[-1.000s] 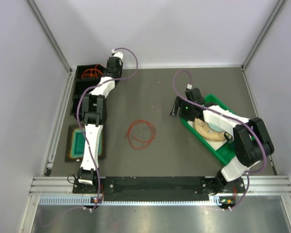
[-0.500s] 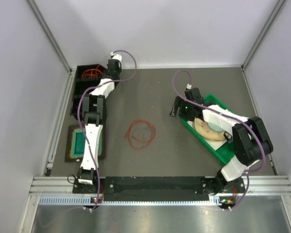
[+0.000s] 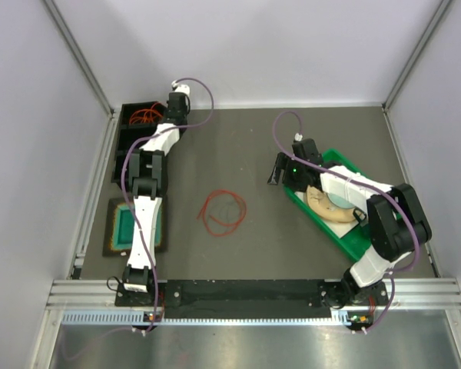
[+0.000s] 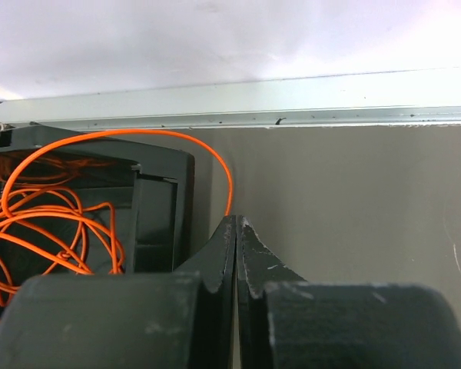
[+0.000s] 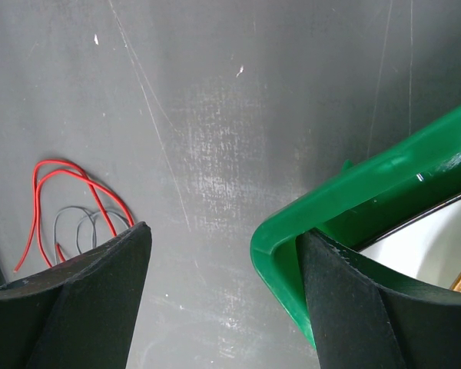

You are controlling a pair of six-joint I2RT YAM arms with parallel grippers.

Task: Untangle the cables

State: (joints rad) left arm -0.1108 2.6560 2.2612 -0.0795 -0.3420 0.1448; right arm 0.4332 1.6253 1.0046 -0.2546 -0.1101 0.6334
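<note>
While left gripper is pinched shut on an orange cable from the far-left-corner black bin, right gripper gapes empty at green tray corner; red-grey cables mid-worktop.

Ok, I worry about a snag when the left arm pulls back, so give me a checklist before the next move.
1. Grip: left pincer shut on orange cable, which runs into its tip seam: ok.
2. Slack: orange loops lie tangled in the bin: not ok.
3. Other arm: right pincer open: ok.
4. Clearance: tray corner sits between the right pincer's fingers, contact: cannot tell.
5. Table pile: red cable and dark cable lie apart from both arms: ok.
</note>
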